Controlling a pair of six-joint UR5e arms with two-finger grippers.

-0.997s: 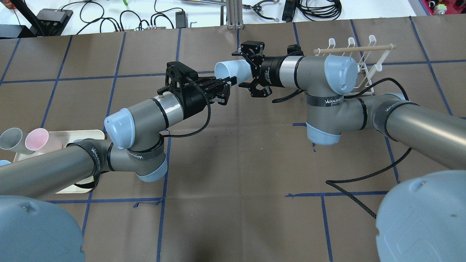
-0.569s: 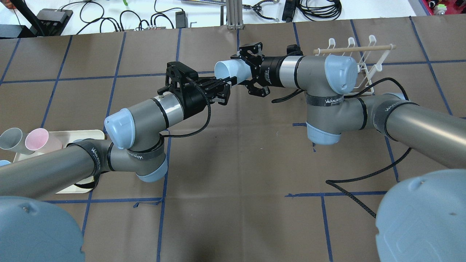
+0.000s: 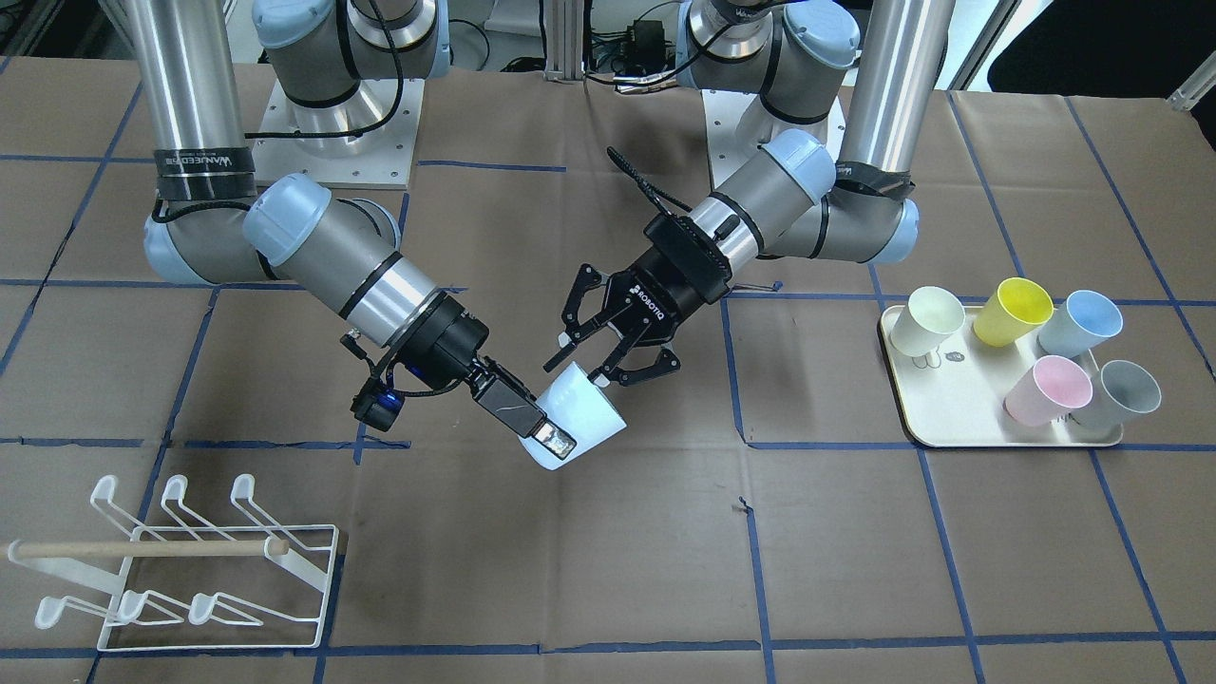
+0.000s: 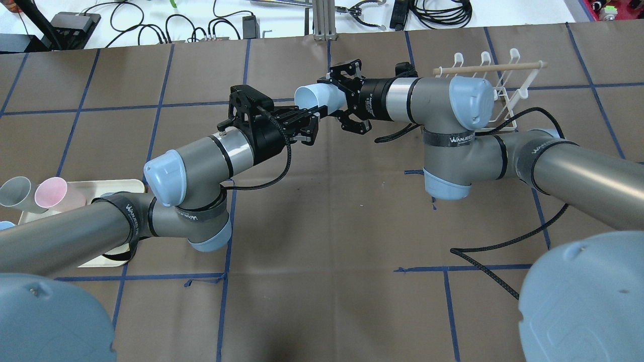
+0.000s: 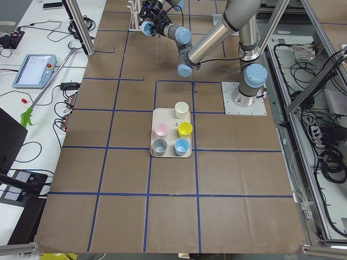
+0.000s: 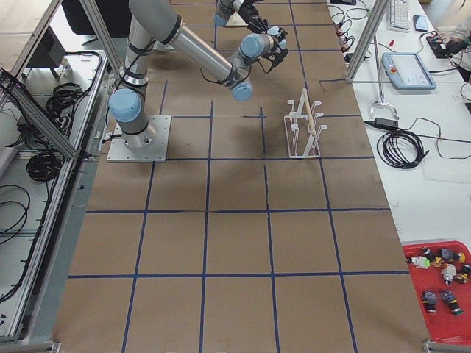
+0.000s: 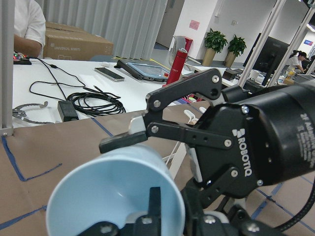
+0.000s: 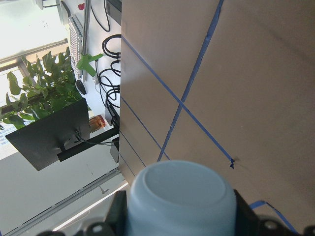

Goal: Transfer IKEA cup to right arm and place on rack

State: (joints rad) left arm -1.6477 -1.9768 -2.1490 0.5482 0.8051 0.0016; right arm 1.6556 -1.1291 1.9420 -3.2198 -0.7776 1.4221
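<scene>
Narrowed right fingers (image 3: pixel 513 410) around IKEA cup (image 4: pixel 316 95) base over the last second, seemingly clamped now; releasing rim with left fingers (image 4: pixel 300 120). Held midair, left of rack (image 4: pixel 503 67). Needs left retreat next.

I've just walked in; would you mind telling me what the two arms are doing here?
A hand-over in mid-air. The left gripper is letting go of the pale blue cup's rim, one of its fingers inside the mouth. The right gripper has its fingers around the cup's base; whether they already grip it cannot be told. The rack holds no cup yet; five other cups sit on the tray.
</scene>
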